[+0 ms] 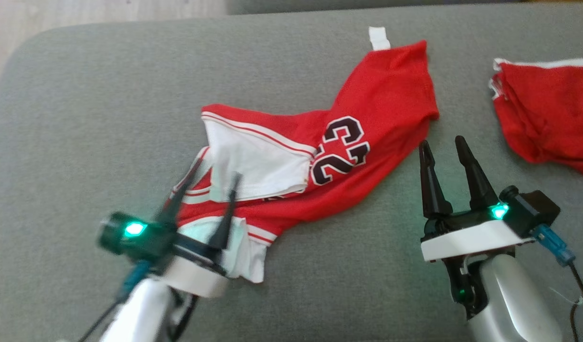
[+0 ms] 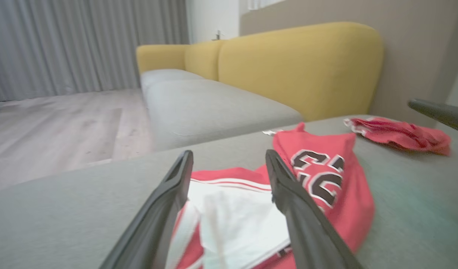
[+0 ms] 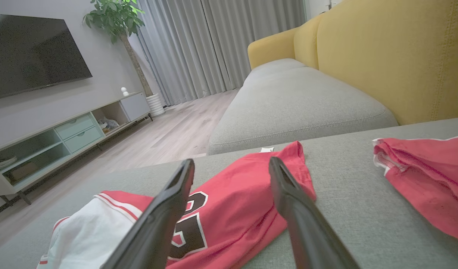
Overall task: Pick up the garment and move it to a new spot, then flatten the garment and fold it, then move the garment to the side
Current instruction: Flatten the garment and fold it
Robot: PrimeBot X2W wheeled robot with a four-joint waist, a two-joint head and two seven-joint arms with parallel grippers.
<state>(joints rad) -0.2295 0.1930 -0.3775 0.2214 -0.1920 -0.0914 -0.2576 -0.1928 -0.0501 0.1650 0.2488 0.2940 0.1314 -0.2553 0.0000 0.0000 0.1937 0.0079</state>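
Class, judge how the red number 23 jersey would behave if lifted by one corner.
Probably floppy: the jersey lies rumpled and folded over itself, so it would likely sag. It looks thin, so probably light; pushed, it may bunch up.

Smooth cloth jersey (image 1: 367, 104), matt woven cushion (image 1: 106, 118)

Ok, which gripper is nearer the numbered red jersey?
Left. The left gripper is over the white-trimmed end of the jersey; the right gripper sits just off its red edge, over the grey cushion.

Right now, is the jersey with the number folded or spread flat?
Neither: the jersey is crumpled, its white inside flipped out over the red, body twisted on the grey cushion.
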